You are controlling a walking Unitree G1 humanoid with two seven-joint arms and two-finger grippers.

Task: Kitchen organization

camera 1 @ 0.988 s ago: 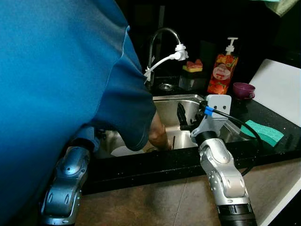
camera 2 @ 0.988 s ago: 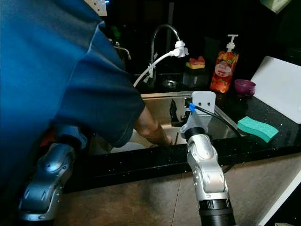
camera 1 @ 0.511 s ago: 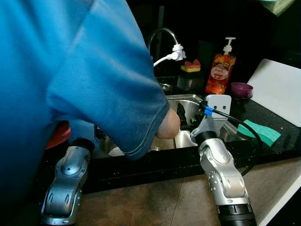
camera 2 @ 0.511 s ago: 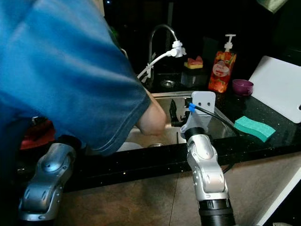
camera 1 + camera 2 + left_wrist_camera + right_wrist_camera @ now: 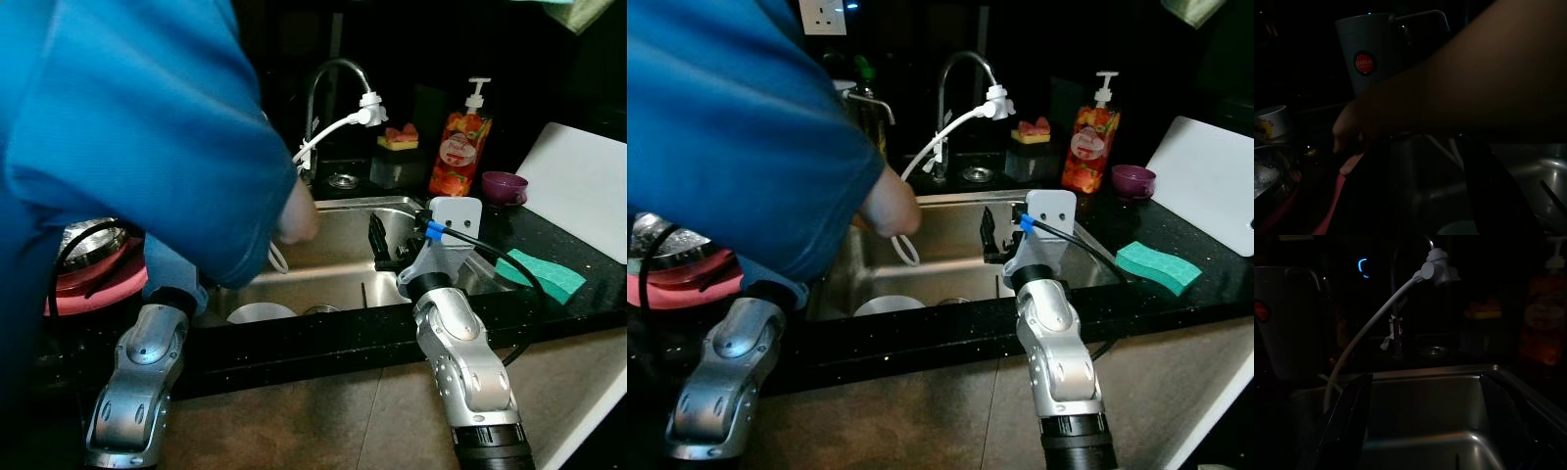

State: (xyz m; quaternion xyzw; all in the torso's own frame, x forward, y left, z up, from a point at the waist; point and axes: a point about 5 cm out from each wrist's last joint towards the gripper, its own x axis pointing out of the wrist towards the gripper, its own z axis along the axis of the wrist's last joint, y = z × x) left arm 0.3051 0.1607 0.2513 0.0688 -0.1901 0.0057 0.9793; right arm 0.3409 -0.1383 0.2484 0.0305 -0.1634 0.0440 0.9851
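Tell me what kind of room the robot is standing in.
Most likely a home kitchen. A steel sink is set in a dark counter under a curved faucet, a soap pump bottle stands behind it, and a green sponge lies on the counter.

My right arm (image 5: 460,362) is a chain of rounded silver castings, glossy and jointed, ending nearest me in a ribbed black collar at about 5 o'clock in the left eye view. A white plastic bracket (image 5: 454,217) caps the wrist, with a bright blue connector (image 5: 434,231) plugged into it and a black cable (image 5: 509,269) looping off toward 3 o'clock. The right end effector (image 5: 380,238) has two long black fingers. My left arm (image 5: 137,387), at 7 o'clock, is the same silver shell with a round joint cover and a black cuff above it. The person beside me wears a loose, short-sleeved blue shirt (image 5: 118,127).
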